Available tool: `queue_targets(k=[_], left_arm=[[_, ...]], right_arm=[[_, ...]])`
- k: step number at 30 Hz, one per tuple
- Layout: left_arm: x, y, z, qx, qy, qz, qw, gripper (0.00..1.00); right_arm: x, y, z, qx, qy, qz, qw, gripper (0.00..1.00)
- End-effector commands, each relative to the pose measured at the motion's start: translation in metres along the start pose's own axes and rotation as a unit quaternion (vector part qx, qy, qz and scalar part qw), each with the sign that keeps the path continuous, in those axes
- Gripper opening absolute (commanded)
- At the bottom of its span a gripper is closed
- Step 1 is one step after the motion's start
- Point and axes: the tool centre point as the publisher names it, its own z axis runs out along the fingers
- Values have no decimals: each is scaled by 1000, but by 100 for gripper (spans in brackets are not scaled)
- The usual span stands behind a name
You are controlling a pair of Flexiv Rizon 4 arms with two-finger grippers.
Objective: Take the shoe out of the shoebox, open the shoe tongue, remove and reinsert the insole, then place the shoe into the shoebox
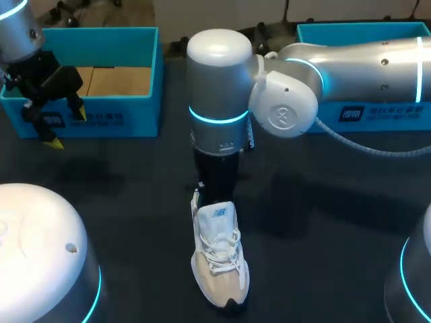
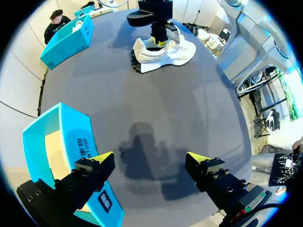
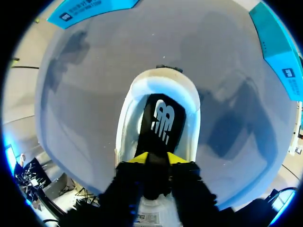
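- The white shoe (image 1: pixel 219 256) is set upright on the dark table (image 1: pixel 323 242), out of the blue shoebox (image 1: pixel 101 118).
- A logo is printed on the shoe's tongue, and dark print is carried on the box fronts.
- The black, logo-marked insole (image 3: pixel 163 120) is pinched by the right gripper (image 3: pixel 157 158) inside the shoe.
- The left gripper (image 1: pixel 66 128) is held spread apart by the shoebox.
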Motion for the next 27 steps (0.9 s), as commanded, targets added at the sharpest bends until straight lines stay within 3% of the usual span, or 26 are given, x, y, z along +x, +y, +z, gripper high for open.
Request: queue_targets(k=[1,27], left_arm=[[0,0,-1,-1,1,1,1000,100],[0,0,-1,-1,1,1,1000,100]], right_arm=[[3,0,3,1,1,1,1000,100],[14,-10,-10,-25,-54,44,997,100]])
